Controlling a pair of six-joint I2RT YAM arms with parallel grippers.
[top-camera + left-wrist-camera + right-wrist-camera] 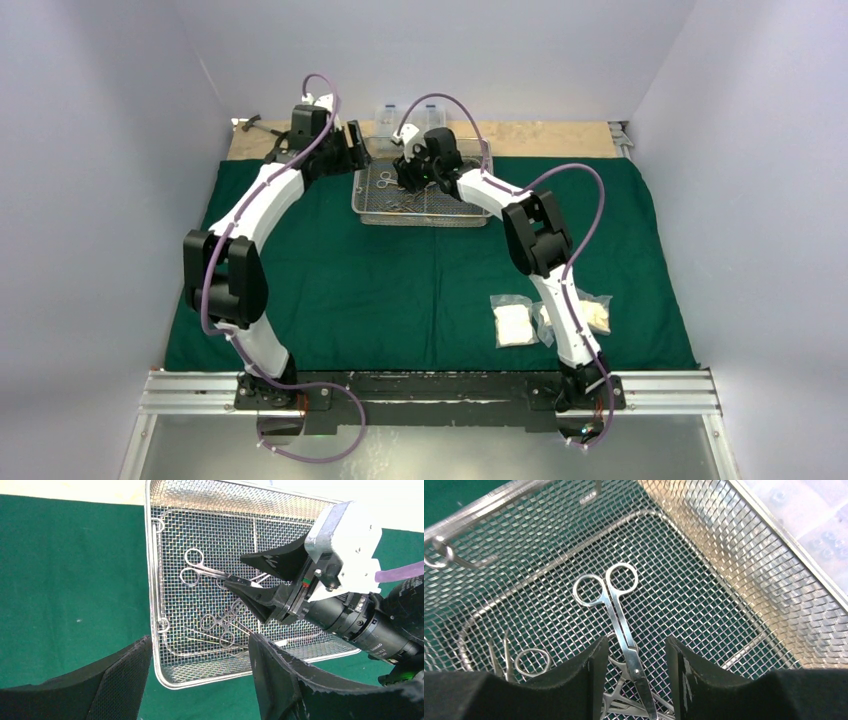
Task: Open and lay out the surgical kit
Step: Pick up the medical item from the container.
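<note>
Steel wire-mesh rectangular tray [424, 212] sits on spread dark green cloth wrap [330, 290], far centre of desk. Step in hand: picking instruments out. Right tool [634, 660] straddles small steel scissors [616, 612] in tray, fingers apart, not yet clenched. Left tool [200, 675] released, hovering near tray corner. Next, by my reading: close on blades, lift clear of mesh wall.
</note>
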